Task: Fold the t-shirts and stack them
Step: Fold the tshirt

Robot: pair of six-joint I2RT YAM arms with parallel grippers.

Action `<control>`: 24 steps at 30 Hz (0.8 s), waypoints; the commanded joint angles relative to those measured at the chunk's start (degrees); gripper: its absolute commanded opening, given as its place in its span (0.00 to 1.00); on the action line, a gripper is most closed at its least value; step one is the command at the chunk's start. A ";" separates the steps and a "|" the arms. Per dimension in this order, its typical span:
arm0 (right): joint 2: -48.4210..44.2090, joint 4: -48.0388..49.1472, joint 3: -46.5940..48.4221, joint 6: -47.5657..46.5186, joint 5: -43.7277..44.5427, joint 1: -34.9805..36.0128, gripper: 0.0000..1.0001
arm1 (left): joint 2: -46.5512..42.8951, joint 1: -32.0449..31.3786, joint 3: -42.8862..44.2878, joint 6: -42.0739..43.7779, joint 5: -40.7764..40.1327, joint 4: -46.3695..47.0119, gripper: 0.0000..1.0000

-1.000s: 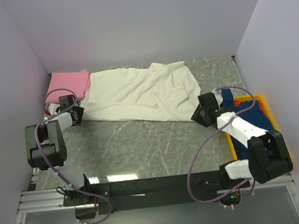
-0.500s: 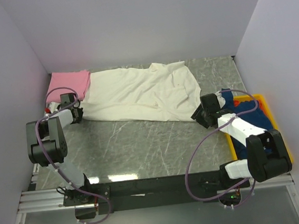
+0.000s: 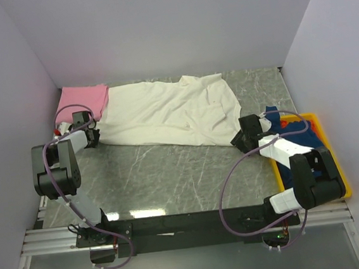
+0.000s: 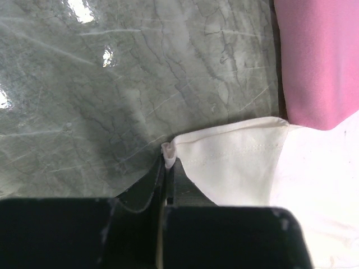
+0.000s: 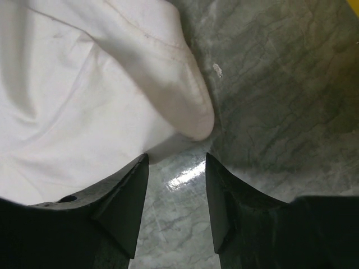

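Note:
A cream-white t-shirt (image 3: 171, 113) lies spread and rumpled across the back of the marble table. Its left corner (image 4: 235, 154) is pinched between the fingers of my left gripper (image 4: 167, 162), which is shut on it. A folded pink t-shirt (image 3: 84, 100) sits at the back left, touching the white one, and shows as pink cloth (image 4: 317, 61) in the left wrist view. My right gripper (image 5: 176, 168) is open just short of the white shirt's rounded right corner (image 5: 190, 120), with bare table between its fingers. Dark blue t-shirts (image 3: 297, 139) lie in the bin.
A yellow plastic bin (image 3: 322, 134) stands at the right edge beside the right arm. White walls close in the table on three sides. The left arm (image 3: 58, 165) is folded back near the left wall. Bare marble (image 3: 170, 173) lies in front of the white shirt.
My left gripper has shut on the white shirt's left corner. The right gripper has moved right and slightly nearer, toward the shirt's right corner, staying open.

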 commanded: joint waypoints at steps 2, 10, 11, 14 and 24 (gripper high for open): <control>2.25 2.76 2.35 0.81 2.64 -0.52 0.48 | 1.25 -0.15 -0.11 1.20 -0.42 -5.40 0.01; 5.42 -0.84 6.48 0.54 5.44 -0.70 0.02 | 0.72 -0.15 -0.55 1.03 0.11 -5.83 0.01; 5.59 -1.37 6.92 0.28 5.62 -0.70 0.00 | 0.46 -0.15 -0.55 0.94 0.11 -6.10 0.01; 4.55 -3.21 7.63 -0.25 5.01 -0.87 0.00 | -0.59 -0.15 -0.55 0.59 -0.68 -7.85 0.01; -7.40 -9.72 3.77 -1.22 0.79 -1.05 0.00 | -7.70 -0.06 -3.19 -1.52 -4.46 -16.02 0.01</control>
